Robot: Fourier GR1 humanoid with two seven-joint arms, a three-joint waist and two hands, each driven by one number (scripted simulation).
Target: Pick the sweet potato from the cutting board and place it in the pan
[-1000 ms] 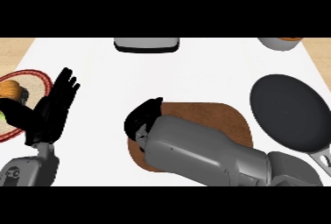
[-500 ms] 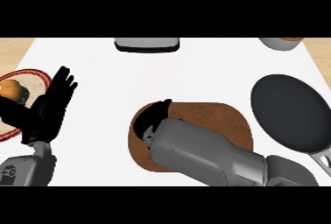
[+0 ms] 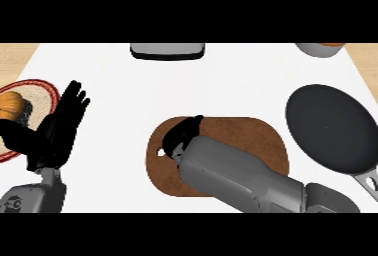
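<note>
Open room: bare white tabletop [image 3: 221, 85] between cutting board [image 3: 251, 137] and pan [image 3: 332, 127].
Right hand [image 3: 181, 137]: over the board's left part, fingers curled downward; whether they grasp anything cannot be told.
Sweet potato: hidden.
Left hand [image 3: 55, 130]: released, fingers straight, beside the plate [image 3: 44, 90].
Shapes: rounded brown board; dark round pan.

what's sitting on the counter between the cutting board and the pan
Nothing. In the head view, only a narrow strip of bare white counter separates the cutting board from the pan. The right hand is over the board's left part.
</note>
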